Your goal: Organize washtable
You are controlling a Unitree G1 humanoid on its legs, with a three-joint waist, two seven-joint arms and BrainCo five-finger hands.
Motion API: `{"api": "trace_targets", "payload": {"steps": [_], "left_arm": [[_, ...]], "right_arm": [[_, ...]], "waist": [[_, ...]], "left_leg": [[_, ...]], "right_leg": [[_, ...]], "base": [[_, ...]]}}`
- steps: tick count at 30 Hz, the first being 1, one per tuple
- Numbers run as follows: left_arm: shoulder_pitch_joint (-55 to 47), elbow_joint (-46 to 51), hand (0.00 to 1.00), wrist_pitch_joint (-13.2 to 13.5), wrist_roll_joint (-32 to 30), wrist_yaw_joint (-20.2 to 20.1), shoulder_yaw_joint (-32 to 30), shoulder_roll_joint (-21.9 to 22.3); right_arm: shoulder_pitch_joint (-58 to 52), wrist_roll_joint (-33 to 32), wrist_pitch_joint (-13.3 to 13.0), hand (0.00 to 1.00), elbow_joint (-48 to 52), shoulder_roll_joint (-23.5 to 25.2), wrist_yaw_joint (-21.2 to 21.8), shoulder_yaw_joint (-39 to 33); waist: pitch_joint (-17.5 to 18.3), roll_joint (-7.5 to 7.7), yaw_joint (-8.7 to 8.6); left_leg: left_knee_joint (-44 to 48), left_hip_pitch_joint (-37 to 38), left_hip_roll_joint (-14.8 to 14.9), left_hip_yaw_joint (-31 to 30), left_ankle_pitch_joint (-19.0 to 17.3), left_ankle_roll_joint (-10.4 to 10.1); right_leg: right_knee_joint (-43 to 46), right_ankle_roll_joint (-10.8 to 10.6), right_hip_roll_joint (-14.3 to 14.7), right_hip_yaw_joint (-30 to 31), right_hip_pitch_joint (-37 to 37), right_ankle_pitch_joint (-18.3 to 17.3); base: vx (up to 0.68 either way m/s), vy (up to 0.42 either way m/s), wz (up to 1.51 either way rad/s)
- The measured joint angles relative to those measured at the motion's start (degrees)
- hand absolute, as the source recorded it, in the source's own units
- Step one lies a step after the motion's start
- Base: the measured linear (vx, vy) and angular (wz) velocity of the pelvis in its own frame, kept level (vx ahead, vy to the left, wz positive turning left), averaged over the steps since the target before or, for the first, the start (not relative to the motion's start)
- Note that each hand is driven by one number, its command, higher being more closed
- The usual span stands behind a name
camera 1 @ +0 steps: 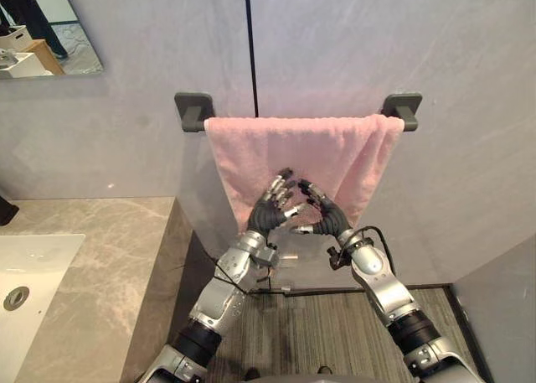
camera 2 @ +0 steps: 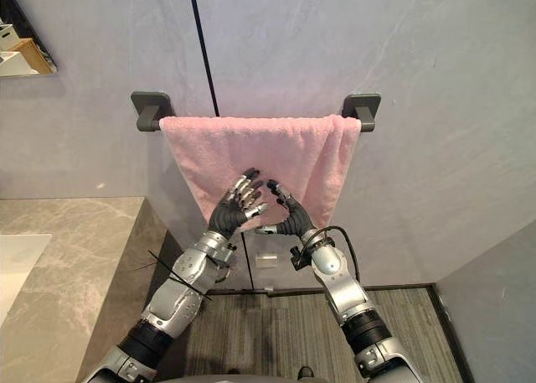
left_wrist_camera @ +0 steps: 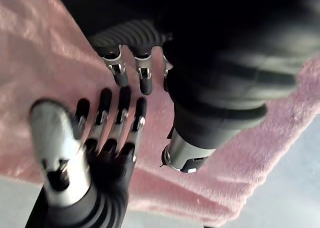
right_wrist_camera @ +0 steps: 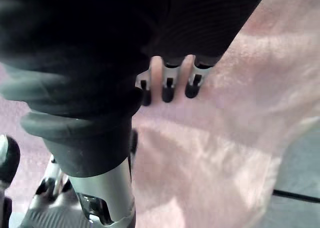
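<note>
Left hand [camera 1: 270, 213], right hand [camera 1: 327, 219] flat on towel [camera 1: 352, 148], rail [camera 1: 195, 113] mostly hidden

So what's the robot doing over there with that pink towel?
The robot has both hands raised to the towel, which hangs over a dark bar on the grey wall. The left hand and right hand sit side by side against the towel's lower part, fingers mostly straight on the cloth rather than gripping it. A stone counter with a sink stands to the robot's left.
</note>
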State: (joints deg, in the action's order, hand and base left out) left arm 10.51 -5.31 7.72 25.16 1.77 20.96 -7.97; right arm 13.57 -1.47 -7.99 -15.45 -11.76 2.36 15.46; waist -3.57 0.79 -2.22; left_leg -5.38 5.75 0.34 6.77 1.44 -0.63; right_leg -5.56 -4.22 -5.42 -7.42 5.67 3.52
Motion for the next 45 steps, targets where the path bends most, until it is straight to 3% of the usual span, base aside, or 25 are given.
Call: {"api": "trace_targets", "payload": {"steps": [8, 15, 23, 28, 34, 40, 45], "left_arm": [[-1.14, -1.93, 0.0, 0.23, -1.18, 1.99, -10.45, -0.04], [-5.9, -1.93, 0.0, 0.35, -1.55, 2.23, -15.79, 1.22], [-15.64, 1.55, 0.0, 0.45, -3.42, 1.87, -19.45, 4.53], [-23.51, 2.23, 0.0, 0.47, -3.35, -0.61, -19.37, 7.24], [-27.43, -11.68, 0.0, 0.05, -4.97, -1.92, -19.24, 7.34], [-27.34, -30.45, 0.0, -0.84, -13.42, -1.74, -19.4, 7.84], [-25.01, -35.43, 0.0, -0.66, -17.02, -1.17, -21.11, 7.69]], "right_arm": [[-0.82, -0.08, 0.62, 0.0, -0.08, 1.42, -3.82, -14.66], [-4.86, -0.7, 0.6, 0.0, 0.05, 2.71, -6.08, -22.57], [-12.66, -0.71, 0.58, 0.0, 2.97, 5.77, -7.34, -28.37], [-19.73, -0.16, 0.47, 0.0, 3.55, 9.71, -7.12, -28.6], [-26.83, 1.95, 0.45, 0.0, -1.87, 12.07, -5.62, -23.91], [-28.85, 2.2, 0.84, 0.0, -19.63, 12.73, -4.31, -22.35], [-29.02, 1.91, 1.84, 0.0, -26.3, 12.77, -3.38, -22.35]], "waist": [[-0.53, 0.87, 0.0], [-0.67, 1.16, -0.02], [-0.67, 1.15, -0.03], [-0.74, 1.22, 0.07], [-0.75, 1.14, 1.05], [-0.64, 0.87, 2.02], [-0.62, 0.55, 2.95]], "left_leg": [[0.0, 0.1, 0.03, -0.01, 0.0, 0.0], [-0.01, 0.17, 0.11, 0.0, -0.02, -0.01], [-0.03, 0.34, 0.21, -0.05, -0.04, -0.03], [-0.17, 1.55, 0.22, -0.22, -0.1, -0.06], [-0.4, 2.67, 0.68, 1.11, -0.32, -0.46], [-0.45, 2.89, 0.75, 1.37, -0.54, -0.53], [-0.46, 3.09, 0.79, 1.56, -0.74, -0.88]], "right_leg": [[0.0, 0.0, 0.04, 0.01, 0.11, -0.01], [0.0, -0.01, 0.09, 0.02, 0.18, -0.03], [0.02, -0.06, 0.2, -0.14, 0.36, -0.1], [1.1, -0.14, 0.14, -0.26, 1.14, -0.97], [2.22, -0.11, 0.3, -0.27, 1.44, -1.81], [2.35, -0.04, 0.32, -0.24, 1.51, -2.44], [2.28, -0.06, 0.33, 0.03, 1.98, -2.45]], "base": [[-0.01, -0.008, 0.0], [-0.03, -0.017, 0.0], [0.0, 0.0, 0.0], [-0.01, -0.002, 0.02], [-0.05, -0.017, -0.05], [-0.03, -0.005, 0.0], [0.0, 0.0, -0.02]]}}
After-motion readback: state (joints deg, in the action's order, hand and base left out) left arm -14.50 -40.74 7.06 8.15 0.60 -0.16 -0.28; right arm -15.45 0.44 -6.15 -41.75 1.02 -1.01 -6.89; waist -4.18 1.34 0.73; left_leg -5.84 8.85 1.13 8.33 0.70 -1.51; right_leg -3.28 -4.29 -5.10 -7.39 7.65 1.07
